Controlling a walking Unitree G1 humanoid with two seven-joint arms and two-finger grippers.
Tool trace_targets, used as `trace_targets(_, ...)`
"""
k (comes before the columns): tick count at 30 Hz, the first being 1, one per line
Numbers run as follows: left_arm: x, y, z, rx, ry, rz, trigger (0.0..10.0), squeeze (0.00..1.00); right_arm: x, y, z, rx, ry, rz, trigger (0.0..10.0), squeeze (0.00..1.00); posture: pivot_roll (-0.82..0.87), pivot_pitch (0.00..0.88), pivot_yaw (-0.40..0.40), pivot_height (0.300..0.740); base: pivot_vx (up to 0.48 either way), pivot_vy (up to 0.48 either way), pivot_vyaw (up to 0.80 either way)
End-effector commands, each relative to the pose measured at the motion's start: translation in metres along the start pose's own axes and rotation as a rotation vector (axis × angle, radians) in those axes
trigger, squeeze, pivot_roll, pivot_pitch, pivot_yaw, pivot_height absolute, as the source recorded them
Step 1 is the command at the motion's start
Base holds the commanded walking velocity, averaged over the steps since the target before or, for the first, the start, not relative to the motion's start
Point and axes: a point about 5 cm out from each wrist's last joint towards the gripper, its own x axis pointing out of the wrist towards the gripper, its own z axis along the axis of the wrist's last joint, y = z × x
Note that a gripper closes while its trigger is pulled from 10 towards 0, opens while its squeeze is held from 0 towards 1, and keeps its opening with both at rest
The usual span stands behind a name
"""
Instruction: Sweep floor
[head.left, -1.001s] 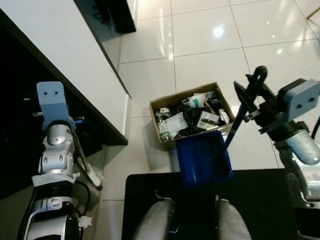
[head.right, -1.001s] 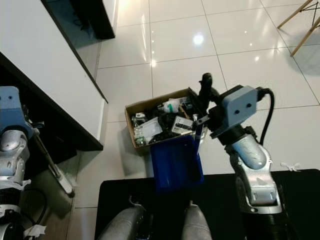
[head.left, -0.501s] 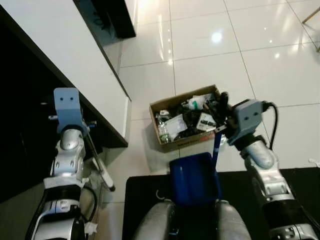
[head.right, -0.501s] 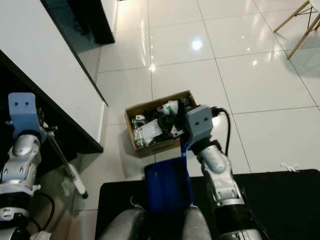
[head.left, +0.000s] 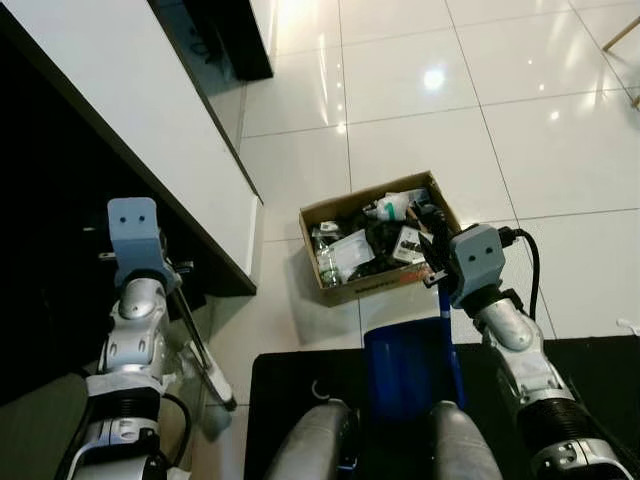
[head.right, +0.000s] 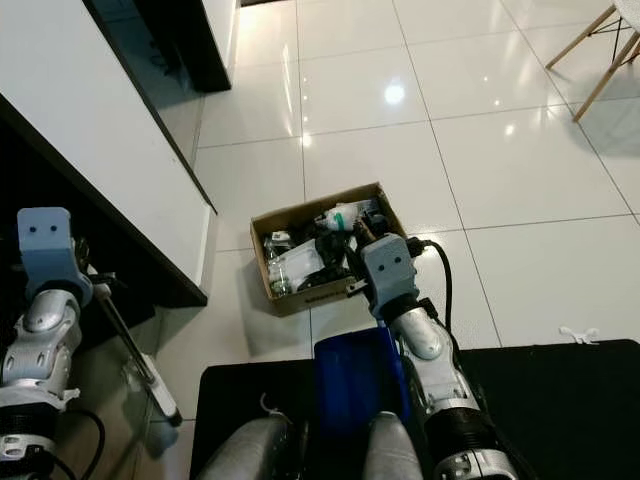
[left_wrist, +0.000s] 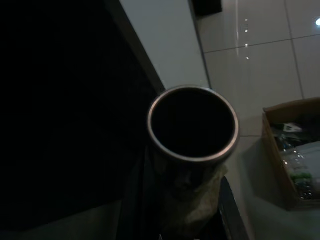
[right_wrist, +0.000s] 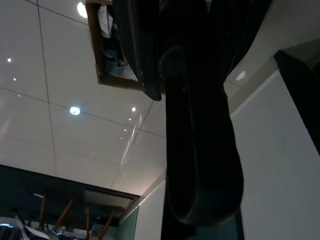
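Lowering the dustpan looks like the step in hand: right hand (head.left: 440, 285) clamped on the blue dustpan (head.left: 405, 350) just beside the cardboard box (head.left: 378, 236); left hand (head.left: 170, 290) grips the broom (head.left: 205, 355). Next, return to sweeping.

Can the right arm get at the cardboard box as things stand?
Probably yes for position: the right gripper sits right at the cardboard box's near edge, nothing between. But it is shut on the blue dustpan's handle, so it could not grasp anything there.
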Motion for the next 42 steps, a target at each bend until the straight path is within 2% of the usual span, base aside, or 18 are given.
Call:
trace_targets(1, -0.004, 0.004, 0.0, 0.01, -0.027, 0.01, 10.0, 0.0, -0.01, 0.006, -0.014, -0.012, 0.052, 0.027, 10.0, 0.0, 0.06, 0.183, 0.158, 0.74, 0.0, 0.0, 0.0)
trace_targets(3, -0.004, 0.004, -0.001, 0.008, -0.024, 0.009, 10.0, 0.0, -0.01, 0.001, -0.01, -0.009, 0.023, 0.003, 10.0, 0.0, 0.05, 0.185, 0.161, 0.74, 0.0, 0.0, 0.0)
trace_targets(7, -0.003, 0.003, -0.001, 0.008, -0.021, 0.005, 10.0, 0.0, -0.001, -0.008, 0.006, 0.001, -0.061, -0.04, 10.0, 0.0, 0.05, 0.182, 0.165, 0.74, 0.0, 0.0, 0.0)
trace_targets(13, 0.0, 0.001, 0.003, 0.014, -0.03, -0.003, 10.0, 0.0, 0.02, -0.01, 0.034, 0.008, -0.182, -0.048, 10.0, 0.0, 0.06, 0.175, 0.171, 0.74, 0.0, 0.0, 0.0)
trace_targets(16, 0.0, 0.002, 0.003, 0.016, -0.032, -0.001, 10.0, 0.0, 0.024, -0.009, 0.038, 0.012, -0.199, -0.042, 10.0, 0.0, 0.06, 0.175, 0.171, 0.74, 0.0, 0.0, 0.0)
trace_targets(19, -0.002, 0.004, 0.002, 0.02, -0.031, 0.003, 10.0, 0.0, 0.025, -0.005, 0.035, 0.013, -0.189, -0.025, 10.0, 0.0, 0.08, 0.18, 0.169, 0.74, 0.0, 0.0, 0.0)
trace_targets(23, -0.005, 0.005, -0.001, 0.027, -0.027, 0.003, 10.0, 0.0, 0.022, 0.005, 0.019, 0.036, -0.134, -0.008, 10.0, 0.0, 0.08, 0.188, 0.173, 0.74, 0.0, 0.0, 0.0)
trace_targets(24, -0.006, 0.006, -0.003, 0.032, -0.024, 0.001, 10.0, 0.0, 0.02, 0.01, 0.009, 0.049, -0.091, -0.006, 10.0, 0.0, 0.09, 0.191, 0.179, 0.74, 0.0, 0.0, 0.0)
trace_targets(29, -0.009, 0.008, -0.005, 0.042, -0.02, 0.0, 10.0, 0.0, 0.015, 0.017, -0.01, 0.102, 0.005, -0.012, 10.0, 0.0, 0.1, 0.191, 0.181, 0.74, 0.0, 0.0, 0.0)
trace_targets(34, -0.011, 0.008, -0.007, 0.044, -0.016, 0.003, 10.0, 0.0, 0.008, 0.021, -0.024, 0.079, 0.091, 0.024, 10.0, 0.0, 0.11, 0.192, 0.176, 0.74, 0.0, 0.0, 0.0)
trace_targets(39, -0.014, 0.007, -0.01, 0.043, -0.01, 0.002, 10.0, 0.0, 0.004, 0.02, -0.029, 0.078, 0.101, 0.028, 10.0, 0.0, 0.1, 0.195, 0.173, 0.74, 0.0, 0.0, 0.0)
trace_targets(42, -0.014, 0.005, -0.01, 0.042, -0.009, 0.0, 10.0, 0.0, 0.004, 0.017, -0.026, 0.044, 0.081, 0.028, 10.0, 0.0, 0.1, 0.195, 0.173, 0.74, 0.0, 0.0, 0.0)
